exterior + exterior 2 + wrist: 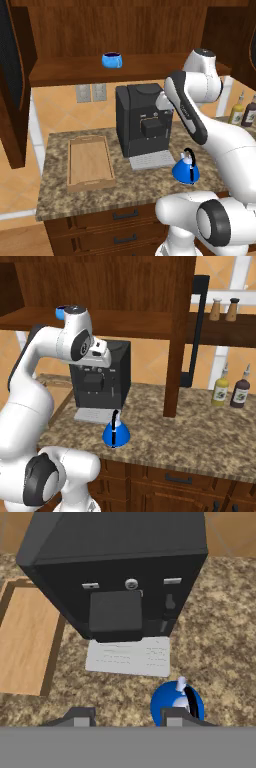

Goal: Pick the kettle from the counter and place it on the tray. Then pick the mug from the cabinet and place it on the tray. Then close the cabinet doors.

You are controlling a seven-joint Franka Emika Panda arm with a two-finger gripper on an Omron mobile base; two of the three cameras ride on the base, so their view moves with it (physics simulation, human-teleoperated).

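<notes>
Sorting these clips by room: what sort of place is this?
A kitchen, rendered: a granite counter over drawers, a black coffee machine beside a blue kettle, and an open wall cabinet.

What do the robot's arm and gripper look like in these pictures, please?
The arm is glossy white, built of rounded, tube-like segments with dark grey to black round caps and bands at the joints. The gripper ends in two small, dark grey, blocky fingertips. No cables show.
</notes>
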